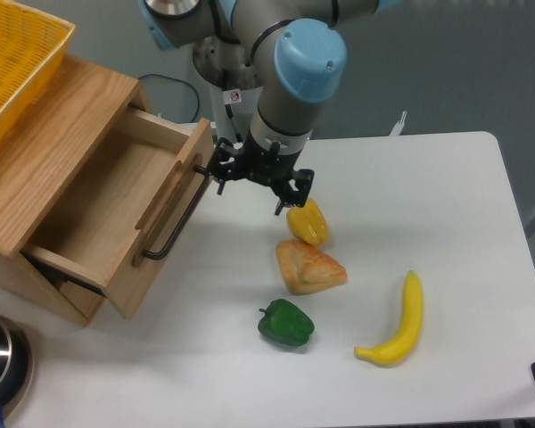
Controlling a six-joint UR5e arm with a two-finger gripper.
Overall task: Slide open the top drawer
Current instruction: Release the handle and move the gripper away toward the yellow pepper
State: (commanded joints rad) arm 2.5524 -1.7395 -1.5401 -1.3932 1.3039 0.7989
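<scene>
Where the scene begins at the far left, a yellow mesh basket (pixel 13 67) sits on top of the oak cabinet (pixel 49 147), and at the near left corner the rim of a metal bowl (pixel 0 357) pokes into view. Next comes the top drawer (pixel 116 209), pulled well out of the cabinet, its hollow showing bare wood and its front panel facing right with the long black bar handle (pixel 174 221) running along it. My fingers (pixel 254 183) hang just right of that handle's far end, above the white desk (pixel 446 196), spread wide and holding nothing; one dark fingertip lies near the drawer front, though I cannot tell whether it touches, the other points down high above the desk, left of the yellow pepper (pixel 308 221). Touching that pepper on its near side lies a piece of toy bread (pixel 309 266), and nearer still, apart from it, a green pepper (pixel 285 323). Well to the right of those, a banana (pixel 397 323) lies on the desk, curving from far to near.
</scene>
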